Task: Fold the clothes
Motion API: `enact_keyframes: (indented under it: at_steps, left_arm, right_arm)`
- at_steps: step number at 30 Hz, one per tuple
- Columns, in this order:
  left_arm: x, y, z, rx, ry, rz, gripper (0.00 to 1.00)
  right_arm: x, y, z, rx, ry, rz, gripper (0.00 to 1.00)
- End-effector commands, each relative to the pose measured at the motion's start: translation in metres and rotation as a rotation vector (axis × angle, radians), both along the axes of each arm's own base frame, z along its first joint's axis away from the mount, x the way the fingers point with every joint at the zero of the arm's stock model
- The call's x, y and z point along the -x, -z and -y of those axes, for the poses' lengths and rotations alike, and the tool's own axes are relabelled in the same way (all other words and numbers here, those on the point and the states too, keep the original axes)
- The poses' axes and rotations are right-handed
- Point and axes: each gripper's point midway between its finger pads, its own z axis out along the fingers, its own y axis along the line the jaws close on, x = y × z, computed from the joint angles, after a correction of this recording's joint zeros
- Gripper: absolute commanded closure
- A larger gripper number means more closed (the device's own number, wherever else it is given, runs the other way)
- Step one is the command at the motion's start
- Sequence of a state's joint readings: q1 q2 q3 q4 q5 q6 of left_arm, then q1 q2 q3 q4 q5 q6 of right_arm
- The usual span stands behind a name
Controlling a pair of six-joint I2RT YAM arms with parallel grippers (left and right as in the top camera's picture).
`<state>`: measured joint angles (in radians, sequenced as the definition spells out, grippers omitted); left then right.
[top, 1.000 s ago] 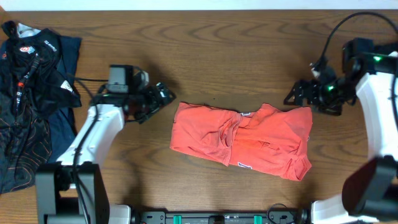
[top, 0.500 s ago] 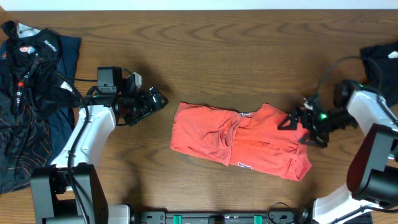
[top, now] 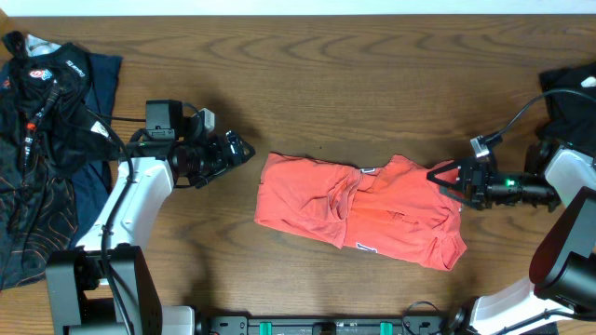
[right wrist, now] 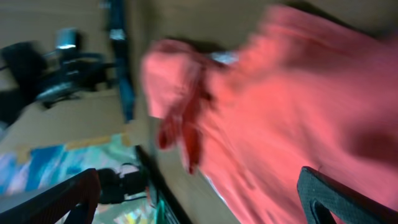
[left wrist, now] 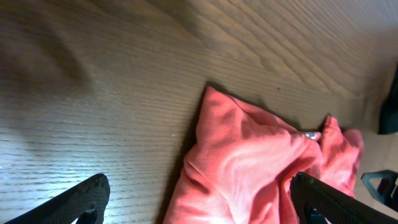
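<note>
Coral-red clothes lie mid-way across the table, a rumpled bundle that seems only partly folded. The right gripper, jaws wide and empty, is at their right edge. The left gripper, also wide, is near their left.

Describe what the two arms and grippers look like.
The left arm and right arm have white shells, black joints and thin black cables. The left gripper and right gripper are black, two-fingered; a small green light glows behind the right one.
</note>
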<state>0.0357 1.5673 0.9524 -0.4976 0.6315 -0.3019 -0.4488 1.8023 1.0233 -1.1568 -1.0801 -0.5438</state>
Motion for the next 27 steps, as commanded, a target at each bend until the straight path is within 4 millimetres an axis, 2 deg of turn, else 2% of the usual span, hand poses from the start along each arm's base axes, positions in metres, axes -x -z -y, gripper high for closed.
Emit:
enact_keyframes:
  at_steps: [1,3,5,7,12,15,19,23,27]
  left_arm:
    - [0.002,-0.006,0.004,0.028,0.029,0.015,0.05]
    - [0.003,-0.005,0.004,0.028,0.029,0.007,0.05]
    - [0.004,-0.005,0.004,0.028,0.029,0.005,0.05]
    - [0.004,-0.005,0.004,0.028,0.029,0.005,0.05]
    - [0.004,-0.005,0.004,0.026,0.032,0.007,0.05]
    - [0.004,-0.005,0.004,0.021,0.043,0.014,0.05]
    - [0.004,-0.005,0.004,0.018,0.045,0.017,0.05]
    - [0.004,-0.005,0.004,0.017,0.045,0.017,0.05]
    - [0.004,-0.005,0.004,0.017,0.045,0.016,0.05]
  right_arm:
    - [-0.010,-0.011,-0.001,-0.057,0.024,0.091,0.01]
    - [-0.001,0.029,0.020,0.124,0.112,-0.222,0.01]
    - [0.017,0.067,0.059,0.411,0.223,-0.465,0.01]
    - [0.027,0.076,0.080,0.546,0.290,-0.562,0.01]
    - [0.026,0.079,0.098,0.643,0.361,-0.581,0.01]
    - [0.035,0.086,0.122,0.795,0.413,-0.640,0.01]
    - [0.019,0.088,0.126,0.826,0.424,-0.566,0.01]
    - [-0.011,0.084,0.103,0.762,0.332,-0.390,0.01]
    - [-0.020,0.084,0.079,0.771,0.245,-0.332,0.01]
